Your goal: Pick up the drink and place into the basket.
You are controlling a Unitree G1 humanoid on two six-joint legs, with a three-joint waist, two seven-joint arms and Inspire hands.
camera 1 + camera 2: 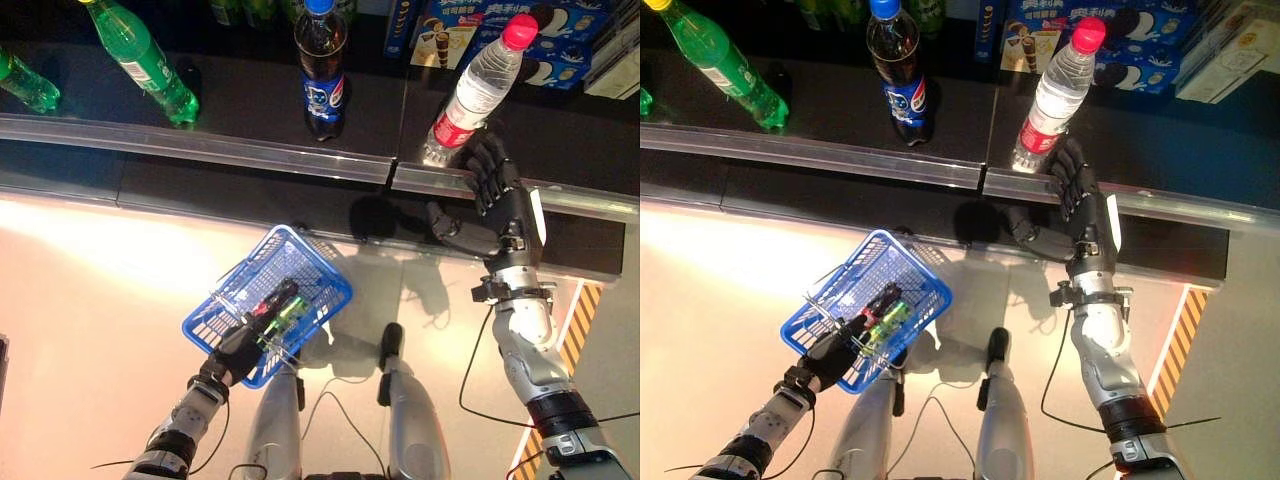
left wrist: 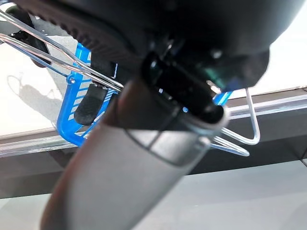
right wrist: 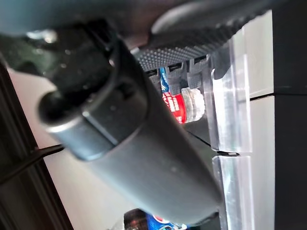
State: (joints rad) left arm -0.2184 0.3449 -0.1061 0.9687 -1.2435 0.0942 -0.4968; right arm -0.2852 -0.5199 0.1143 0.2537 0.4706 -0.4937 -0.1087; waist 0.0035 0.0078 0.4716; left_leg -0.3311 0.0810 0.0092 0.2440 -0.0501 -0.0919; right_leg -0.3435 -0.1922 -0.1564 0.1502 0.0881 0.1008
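Note:
A clear water bottle (image 1: 480,90) with a pink cap and red label stands at the shelf's front edge. My right hand (image 1: 503,205) is raised just to its right, fingers straight and up against the bottle's base, thumb spread out to the left; the hand is open. The right wrist view shows the bottle's base (image 3: 186,106) just past the fingers. Lower left, my left hand (image 1: 238,350) is shut on the wire handle of a blue basket (image 1: 232,292), which hangs tilted over the floor. A dark and green item (image 1: 283,306) lies in the basket.
On the dark shelf stand a cola bottle (image 1: 322,70), a green bottle (image 1: 145,58) and another green bottle (image 1: 25,87) at far left. Cookie boxes (image 1: 500,30) sit behind. A clear rail (image 1: 250,150) runs along the shelf front. Yellow-black floor tape (image 1: 580,330) is at right.

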